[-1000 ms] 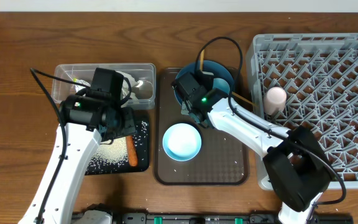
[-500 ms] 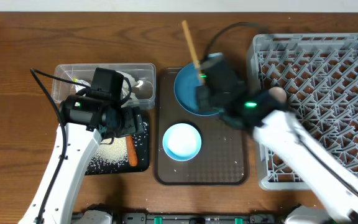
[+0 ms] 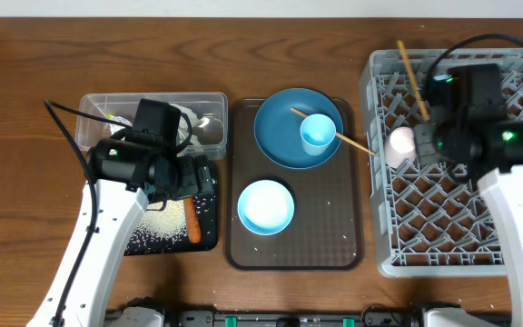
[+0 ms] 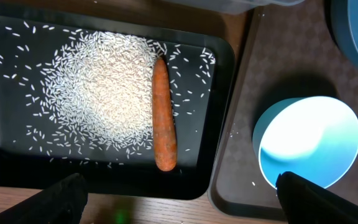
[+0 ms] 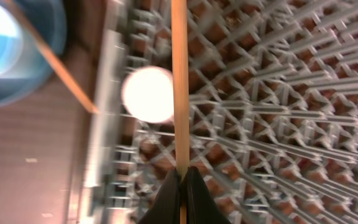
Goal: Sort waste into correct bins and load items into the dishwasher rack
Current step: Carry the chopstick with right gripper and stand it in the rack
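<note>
My right gripper (image 3: 427,116) is shut on a wooden chopstick (image 3: 410,74) and holds it above the grey dishwasher rack (image 3: 516,236); the wrist view shows the chopstick (image 5: 178,81) between the shut fingers (image 5: 182,177). A pink cup (image 3: 400,145) stands in the rack. The second chopstick (image 3: 352,142) lies across the blue plate (image 3: 280,136), by the light blue cup (image 3: 317,133). The pale blue bowl (image 3: 265,205) sits below. My left gripper (image 4: 179,199) is open over the black tray (image 4: 216,112) with rice (image 4: 104,93) and the carrot (image 4: 164,115).
The plate, cup and bowl sit on a dark brown serving tray (image 3: 334,245). A clear tub (image 3: 93,127) with white tissue stands behind the black tray, partly hidden by my left arm. The rack fills the right side of the table.
My right arm has swung from the blue plate to over the rack, carrying one chopstick with it. The light blue cup and plate are now uncovered. My left arm has not moved.
</note>
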{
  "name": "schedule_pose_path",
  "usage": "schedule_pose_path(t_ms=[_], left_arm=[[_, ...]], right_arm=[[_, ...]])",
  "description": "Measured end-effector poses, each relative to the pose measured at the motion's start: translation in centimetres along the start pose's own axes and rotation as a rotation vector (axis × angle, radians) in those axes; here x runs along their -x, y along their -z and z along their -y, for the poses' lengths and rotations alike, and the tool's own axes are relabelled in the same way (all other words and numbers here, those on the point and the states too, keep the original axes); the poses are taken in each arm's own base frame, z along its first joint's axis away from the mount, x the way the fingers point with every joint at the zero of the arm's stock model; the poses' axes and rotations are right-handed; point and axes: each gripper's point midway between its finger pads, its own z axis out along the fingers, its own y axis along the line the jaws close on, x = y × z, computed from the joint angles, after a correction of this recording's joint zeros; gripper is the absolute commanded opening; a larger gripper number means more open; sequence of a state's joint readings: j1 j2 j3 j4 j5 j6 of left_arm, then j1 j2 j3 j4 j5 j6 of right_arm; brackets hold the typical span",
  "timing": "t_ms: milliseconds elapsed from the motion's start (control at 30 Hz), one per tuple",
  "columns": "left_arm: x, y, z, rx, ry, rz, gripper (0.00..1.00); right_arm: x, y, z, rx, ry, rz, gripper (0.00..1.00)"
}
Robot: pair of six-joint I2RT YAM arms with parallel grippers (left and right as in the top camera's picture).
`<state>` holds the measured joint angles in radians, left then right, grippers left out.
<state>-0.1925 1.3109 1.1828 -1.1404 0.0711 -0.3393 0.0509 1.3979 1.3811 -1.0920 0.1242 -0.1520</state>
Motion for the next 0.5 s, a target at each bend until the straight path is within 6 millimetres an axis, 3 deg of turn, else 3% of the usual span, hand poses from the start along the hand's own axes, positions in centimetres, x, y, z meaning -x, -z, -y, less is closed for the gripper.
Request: schedule_pose_path(t_ms=[167, 333, 500], left_arm=[[0.0, 0.0, 0.0, 0.000, 0.000, 0.000, 1.00], [0.0, 0.0, 0.0, 0.000, 0.000, 0.000, 1.00], [0.0, 0.0, 0.0, 0.000, 0.000, 0.000, 0.99]], right_arm=[[-0.7, -3.8, 2.0, -0.007, 0.031, -0.096, 0.01], [-1.5, -7.3, 1.9, 0.032, 0.049, -0.185, 0.01], [-2.5, -9.6, 2.4, 0.048, 0.027, -0.244, 0.01]])
